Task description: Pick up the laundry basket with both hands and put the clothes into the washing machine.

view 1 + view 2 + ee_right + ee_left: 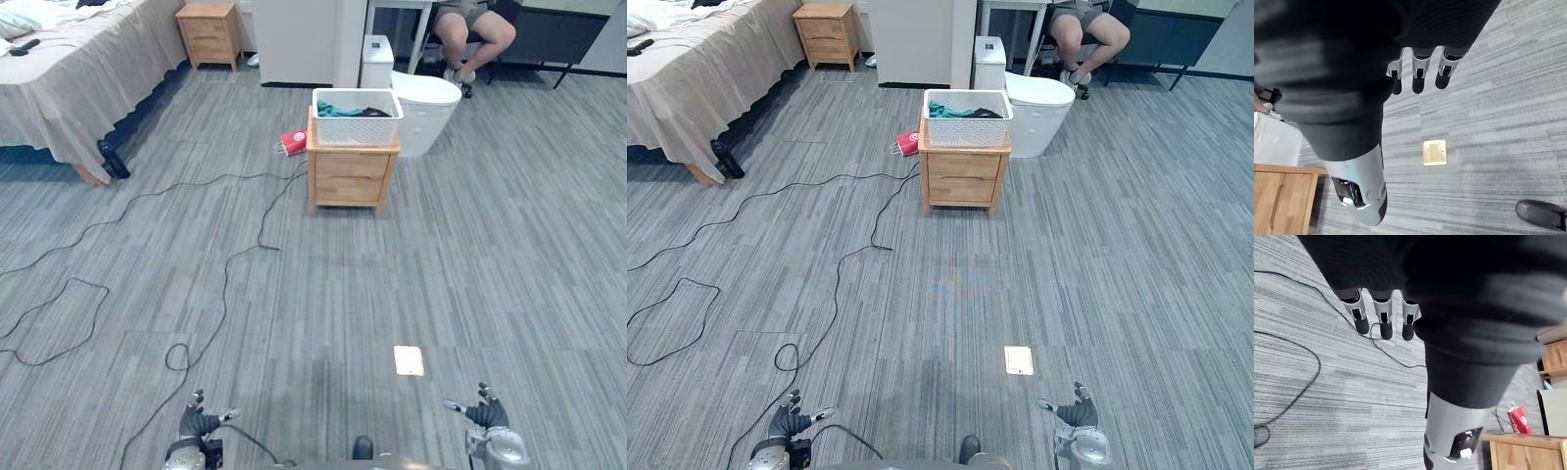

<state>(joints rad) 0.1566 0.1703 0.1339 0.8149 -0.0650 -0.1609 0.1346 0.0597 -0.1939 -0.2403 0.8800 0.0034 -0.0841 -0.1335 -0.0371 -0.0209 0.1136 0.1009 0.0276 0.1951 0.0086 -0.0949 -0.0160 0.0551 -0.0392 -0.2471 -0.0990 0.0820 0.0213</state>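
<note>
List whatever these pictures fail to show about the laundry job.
Clothes: eye views, the laundry basket hides all but a teal and dark top layer.
Washing machine: eye views, none is plainly in sight.
Seated person: cut off by the top edge.

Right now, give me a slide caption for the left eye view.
Left hand and right hand open and low; laundry basket of clothes sits on a nightstand beside a toilet.

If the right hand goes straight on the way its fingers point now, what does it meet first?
Probably the bare grey floor: past the right hand nothing stands in the line. The brass floor plate lies near it, but depth is unclear.
</note>
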